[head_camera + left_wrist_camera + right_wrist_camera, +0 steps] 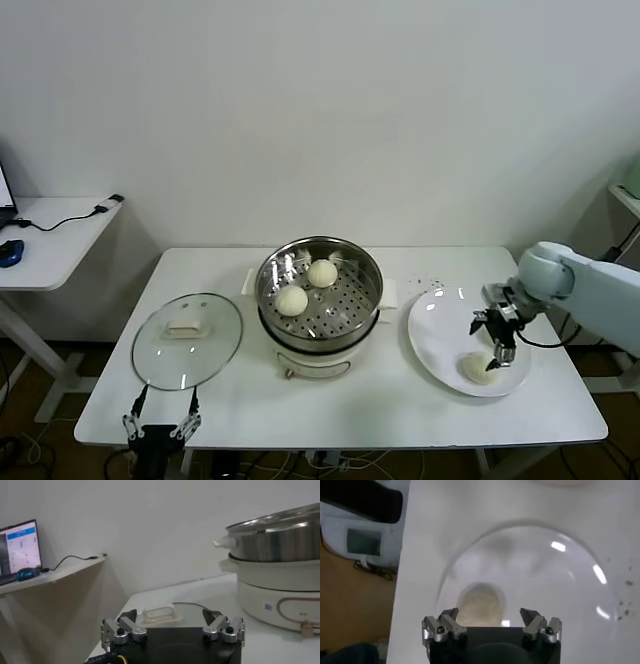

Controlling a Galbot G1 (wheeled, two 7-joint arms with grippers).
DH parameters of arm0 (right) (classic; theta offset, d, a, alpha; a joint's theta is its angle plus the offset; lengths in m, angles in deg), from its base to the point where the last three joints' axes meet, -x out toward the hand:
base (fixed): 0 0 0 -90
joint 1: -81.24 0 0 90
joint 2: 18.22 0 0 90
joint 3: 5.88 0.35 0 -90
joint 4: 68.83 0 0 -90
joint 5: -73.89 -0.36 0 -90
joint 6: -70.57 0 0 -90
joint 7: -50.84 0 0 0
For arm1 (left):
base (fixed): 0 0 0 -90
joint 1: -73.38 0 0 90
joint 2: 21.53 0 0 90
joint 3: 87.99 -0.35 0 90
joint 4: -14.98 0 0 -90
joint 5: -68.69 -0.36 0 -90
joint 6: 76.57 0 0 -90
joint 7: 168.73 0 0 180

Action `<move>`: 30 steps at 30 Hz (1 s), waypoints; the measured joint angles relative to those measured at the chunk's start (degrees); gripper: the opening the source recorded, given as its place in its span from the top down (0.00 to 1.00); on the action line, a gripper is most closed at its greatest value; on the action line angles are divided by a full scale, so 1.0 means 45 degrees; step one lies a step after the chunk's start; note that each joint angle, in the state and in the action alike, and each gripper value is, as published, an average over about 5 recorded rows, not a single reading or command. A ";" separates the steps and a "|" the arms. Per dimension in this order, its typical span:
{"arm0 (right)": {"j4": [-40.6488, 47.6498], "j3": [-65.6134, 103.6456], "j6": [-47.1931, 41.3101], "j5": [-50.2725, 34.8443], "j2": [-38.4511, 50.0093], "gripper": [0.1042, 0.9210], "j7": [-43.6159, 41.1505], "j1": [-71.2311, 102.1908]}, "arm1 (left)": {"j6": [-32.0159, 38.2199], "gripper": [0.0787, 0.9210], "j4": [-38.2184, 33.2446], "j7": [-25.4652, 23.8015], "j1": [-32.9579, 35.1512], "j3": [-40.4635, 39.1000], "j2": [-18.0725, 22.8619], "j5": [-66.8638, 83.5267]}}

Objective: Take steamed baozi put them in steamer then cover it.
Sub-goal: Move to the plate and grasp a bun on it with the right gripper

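Glass first: the cover (187, 340) lies flat on the white table (350, 420) at my far left, its white handle up. I see my left gripper (160, 425) parked at the near table edge just in front of it, jaws spread apart and holding nothing. Next comes the steamer (318, 290) on its white base, mid-table, with two baozi (292, 300) resting on its perforated tray. Further right sits the white plate (440, 335) carrying one more bun (478, 368). My right gripper (490, 336) hovers above that bun, jaws wide apart, not touching it as far as I can tell.
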 measured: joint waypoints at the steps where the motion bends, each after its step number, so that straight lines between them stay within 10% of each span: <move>1: 0.0067 0.0153 0.0014 0.0131 0.0004 0.12 0.0008 0.0194 | 0.0003 0.12 0.0008 0.0000 0.0003 0.0000 0.0004 -0.0018; 30: 0.1438 0.1456 0.0308 0.1192 -0.1081 0.29 -0.0152 0.1676 | 0.0146 0.12 0.0193 0.0018 0.0099 0.0020 0.0069 -0.0145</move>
